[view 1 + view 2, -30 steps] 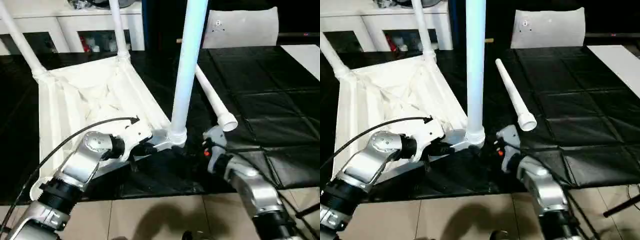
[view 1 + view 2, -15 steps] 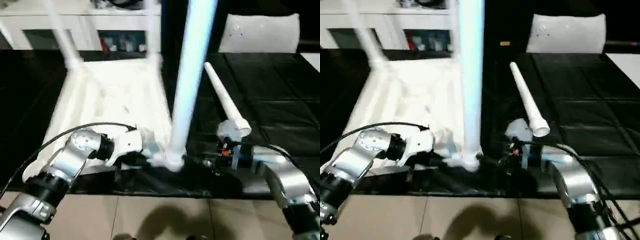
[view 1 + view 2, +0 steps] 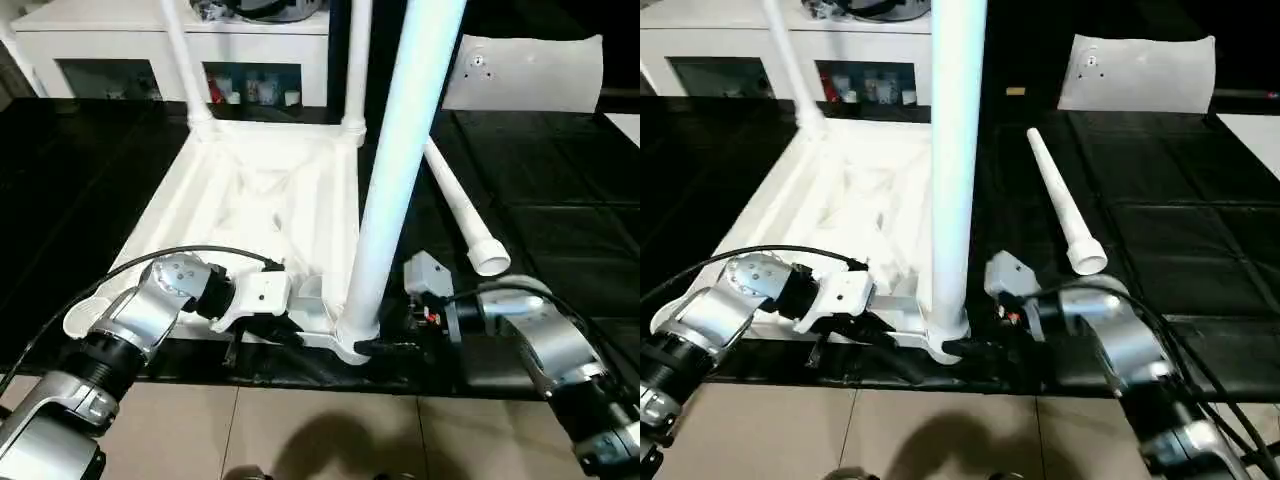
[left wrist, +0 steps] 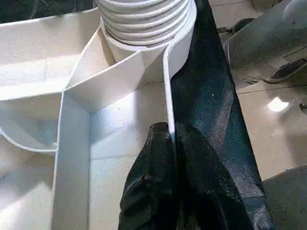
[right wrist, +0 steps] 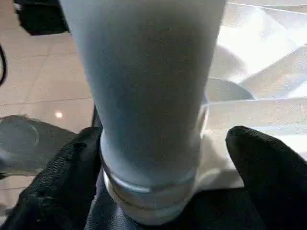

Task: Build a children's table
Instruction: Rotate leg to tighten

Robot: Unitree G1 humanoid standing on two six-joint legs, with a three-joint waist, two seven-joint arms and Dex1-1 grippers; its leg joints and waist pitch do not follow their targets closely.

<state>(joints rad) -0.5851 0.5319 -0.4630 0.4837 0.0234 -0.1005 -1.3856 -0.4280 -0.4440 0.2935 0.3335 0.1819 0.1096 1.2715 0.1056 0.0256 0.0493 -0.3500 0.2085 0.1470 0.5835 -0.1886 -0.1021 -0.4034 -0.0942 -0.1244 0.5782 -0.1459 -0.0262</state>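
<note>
Already three legs stand in the upturned top (image 3: 250, 200). Nearest, the left gripper (image 4: 172, 139) pinches the top's rim wall just beside the near socket, while the right gripper (image 5: 163, 158) straddles the near leg (image 3: 400, 170) at its base, fingers (image 5: 268, 163) apart. A fourth leg (image 3: 460, 215) lies loose on the mat at two o'clock, two more stand at the far corners. Wrist views show the threaded collar (image 4: 144, 19) seated; head views don't.

Upturned table top (image 3: 855, 190), 3 upright legs (image 3: 955, 170), 1 loose leg (image 3: 1062, 205)
</note>
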